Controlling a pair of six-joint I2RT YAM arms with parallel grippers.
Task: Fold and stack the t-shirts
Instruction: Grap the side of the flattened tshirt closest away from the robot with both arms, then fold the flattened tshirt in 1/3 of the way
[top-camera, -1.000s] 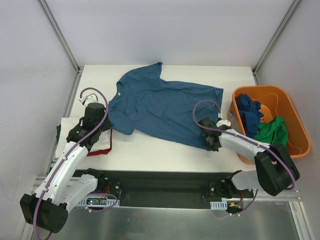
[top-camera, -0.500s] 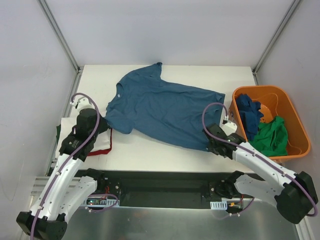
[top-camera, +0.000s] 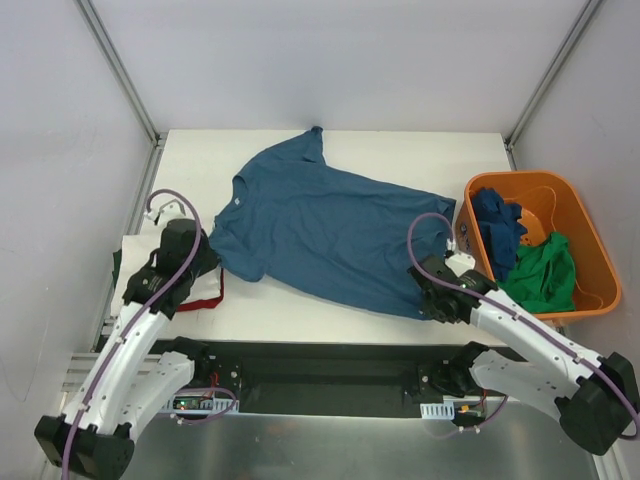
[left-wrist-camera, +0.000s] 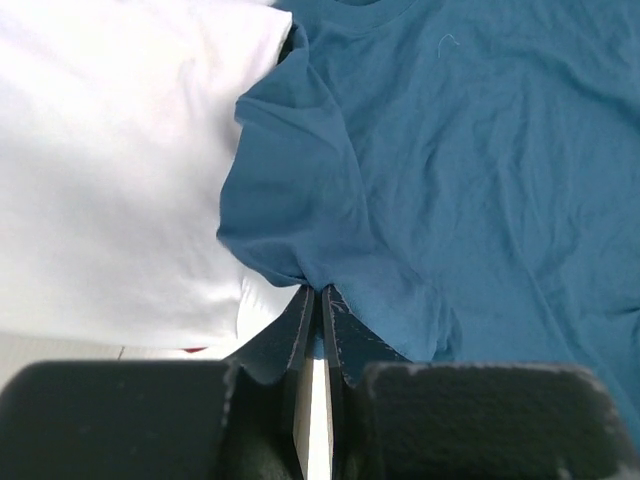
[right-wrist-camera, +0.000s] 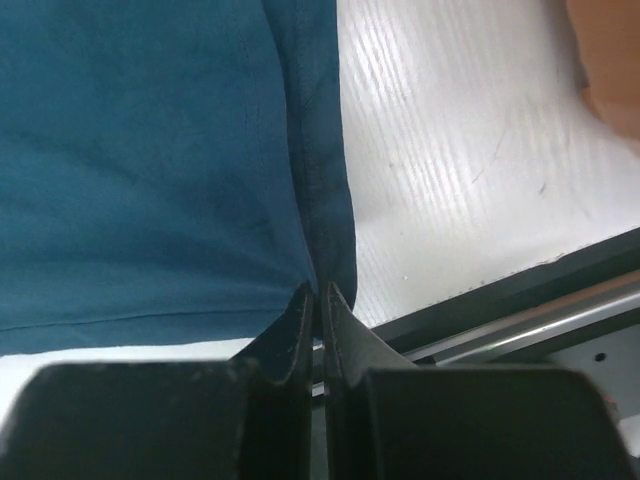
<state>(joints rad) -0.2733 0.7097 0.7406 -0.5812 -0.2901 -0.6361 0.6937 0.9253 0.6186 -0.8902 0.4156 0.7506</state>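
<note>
A blue t-shirt (top-camera: 330, 225) lies spread flat across the white table, collar to the left. My left gripper (top-camera: 207, 256) is shut on its near sleeve; in the left wrist view the gripper (left-wrist-camera: 318, 292) pinches a fold of that shirt (left-wrist-camera: 450, 170). My right gripper (top-camera: 427, 297) is shut on the shirt's near hem corner, and in the right wrist view the gripper (right-wrist-camera: 318, 290) holds the hem of the shirt (right-wrist-camera: 140, 160). A folded white t-shirt (top-camera: 195, 288) (left-wrist-camera: 110, 170) lies at the left with a red one (top-camera: 219, 293) showing beneath it.
An orange basket (top-camera: 515, 178) stands at the right and holds a dark blue t-shirt (top-camera: 497, 225) and a green t-shirt (top-camera: 545, 270). The table's near edge and a black rail (right-wrist-camera: 520, 300) run just on the near side of my right gripper.
My right gripper has shut on the hem corner and drawn it toward the near edge. My left gripper has stayed shut on the sleeve and shifted slightly, and the shirt now lies flatter and nearer.
</note>
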